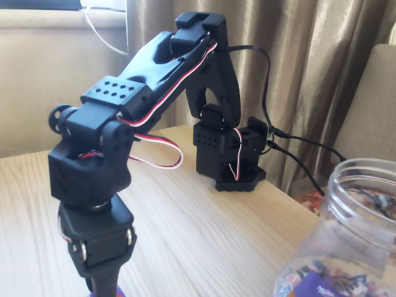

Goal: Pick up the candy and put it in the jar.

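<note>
My black gripper (103,286) points straight down at the lower left of the fixed view, and the picture's bottom edge cuts off its fingertips. A small patch of purple, which looks like the candy (121,292), shows right beside the gripper's lower end at that edge. Whether the jaws touch it or hold it is hidden. The clear plastic jar (346,204) stands at the lower right with its wide ribbed mouth upward. Purple wrappers (325,286) show through its wall near the bottom.
The arm's black base (232,158) stands at the far side of the light wooden table (204,229), with cables running off to the right. Brown curtains hang behind. Bare tabletop lies between the gripper and the jar.
</note>
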Tool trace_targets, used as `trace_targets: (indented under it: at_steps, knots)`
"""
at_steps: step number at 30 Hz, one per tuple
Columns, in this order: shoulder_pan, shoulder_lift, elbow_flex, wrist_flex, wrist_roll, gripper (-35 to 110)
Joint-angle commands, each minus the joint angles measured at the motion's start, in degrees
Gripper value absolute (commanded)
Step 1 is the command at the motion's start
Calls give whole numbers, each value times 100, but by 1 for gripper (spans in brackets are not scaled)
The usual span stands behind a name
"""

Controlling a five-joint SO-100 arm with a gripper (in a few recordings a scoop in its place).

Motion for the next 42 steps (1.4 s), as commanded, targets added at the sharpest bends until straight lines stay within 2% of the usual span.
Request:
trace_targets:
  at_steps: [1, 11, 20, 34, 42]
  knots:
    - [-44, 413, 62, -44, 26, 25]
    - [-97, 668, 422, -220, 141, 7]
    - [-79, 1283, 589, -18, 246, 6]
    - [-149, 2619, -545, 1696, 694, 6]
    - [-483, 3753, -308, 1723, 1292, 6]
